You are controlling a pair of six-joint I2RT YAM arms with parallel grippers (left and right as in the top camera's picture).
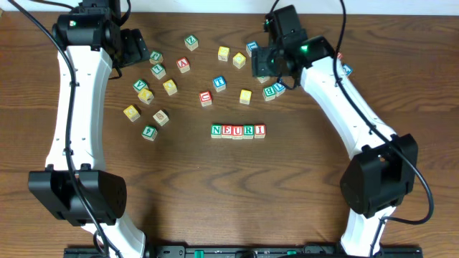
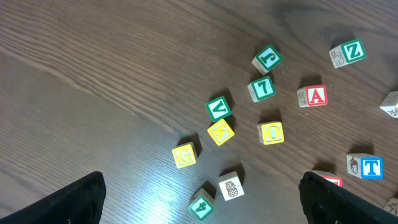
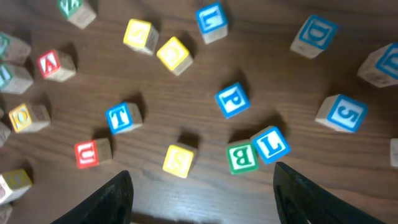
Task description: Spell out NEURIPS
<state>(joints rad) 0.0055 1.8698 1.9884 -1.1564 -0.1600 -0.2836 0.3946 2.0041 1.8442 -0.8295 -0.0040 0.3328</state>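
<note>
- Wooden cubes first: the NEURI row sits mid-table, five cubes touching side by side and reading left to right from overhead. The free end is past the I, so I figure P and S have to go there.
- Next up should be the blue P cube. It's loose in the scatter at the far side, well apart from the row. The green B cube and blue L cube are just beside it. The arm hides it from overhead, so I'm going by the right wrist view.
- The right gripper hangs over that cluster with its fingers spread and nothing between them. My read is that it's there to line up on the P.
- The yellow cube, which looks like an S to me, lies near those fingers too. That's handy for the last letter, but it's easy to bump on the way down.
- The left gripper is spread wide and empty, over its own bunch of cubes (G, K, V, a 7). None of those are letters I need, so I'd guess it's just keeping clear.
- My worry is that B and L crowd the P on the near side. I'd bring the fingers in on its open sides so the neighbours don't get dragged along.
</note>
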